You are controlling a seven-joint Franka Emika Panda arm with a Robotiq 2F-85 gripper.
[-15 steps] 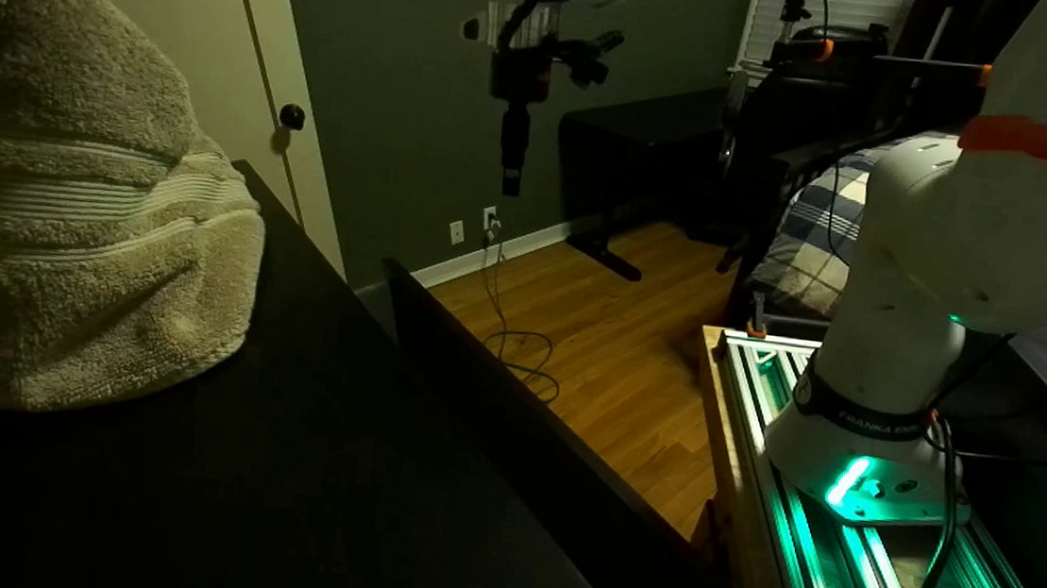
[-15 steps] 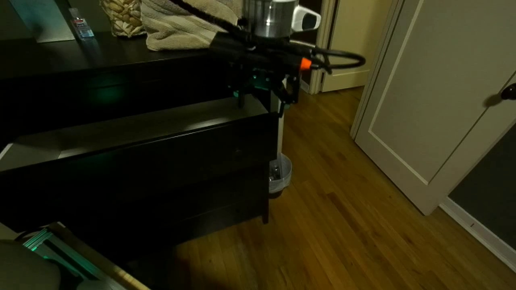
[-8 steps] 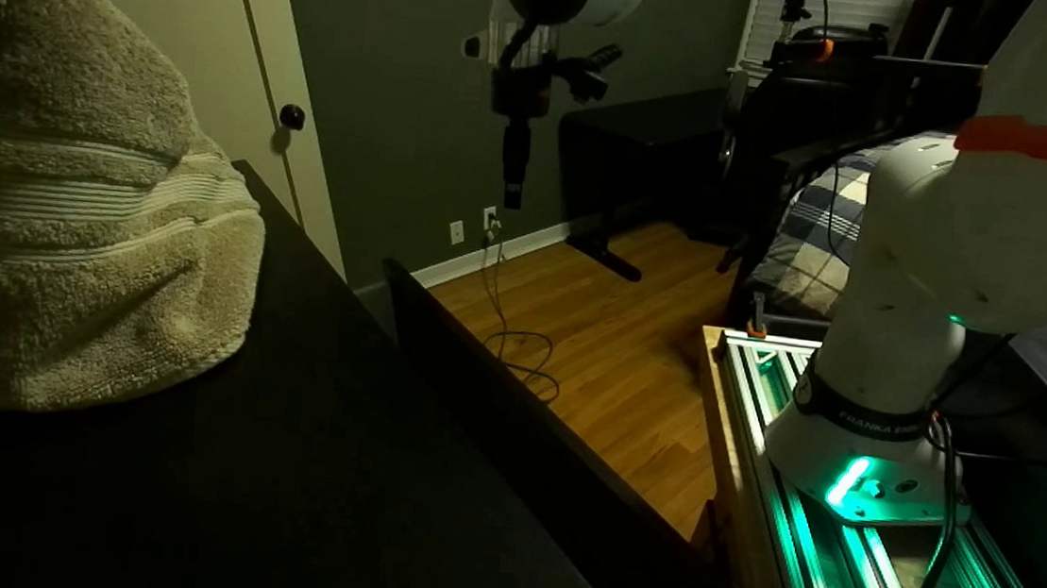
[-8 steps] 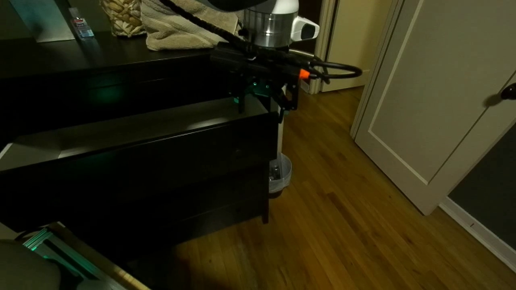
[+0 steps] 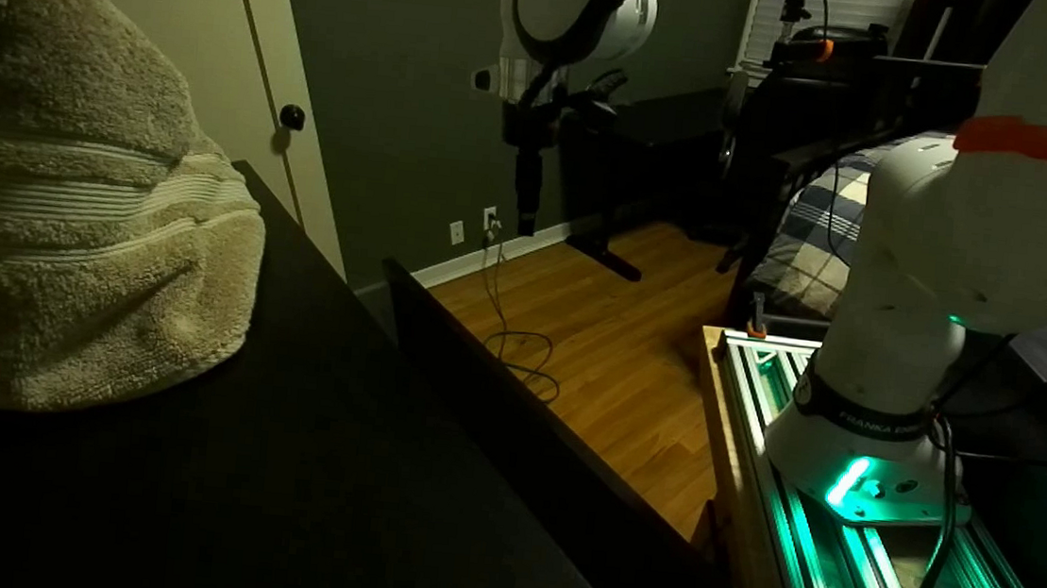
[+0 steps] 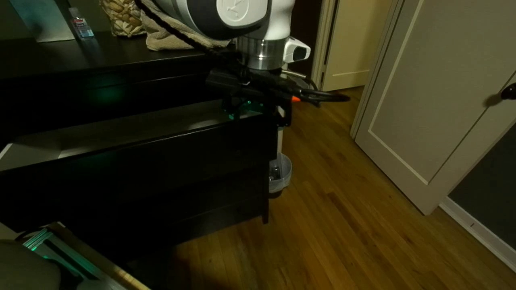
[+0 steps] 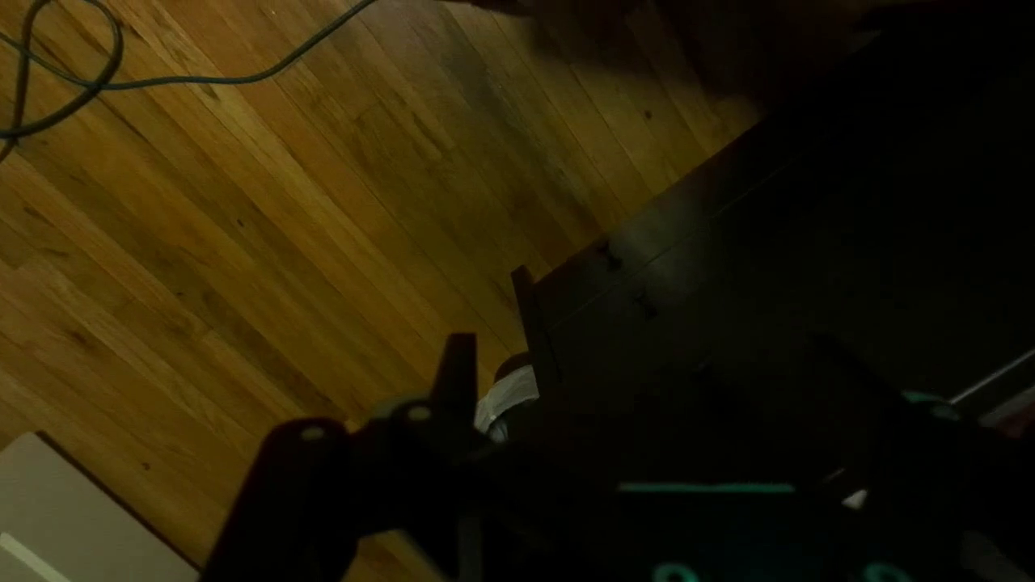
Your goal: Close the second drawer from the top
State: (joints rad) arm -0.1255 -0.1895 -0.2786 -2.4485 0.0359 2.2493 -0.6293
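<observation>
On the left, the second drawer (image 6: 161, 167) is jutting out from the dresser (image 6: 107, 56), a beige towel (image 6: 167, 40) lying atop it; near the drawer's right end the gripper (image 7: 641, 339) is hanging, jaws standing wide apart; farther right, a wastebasket (image 6: 284, 181) is standing.

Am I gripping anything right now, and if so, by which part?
Nothing is held: the gripper stands open, its fingers wide apart with nothing clamped between them. Whether it touches the open drawer cannot be told.
</observation>
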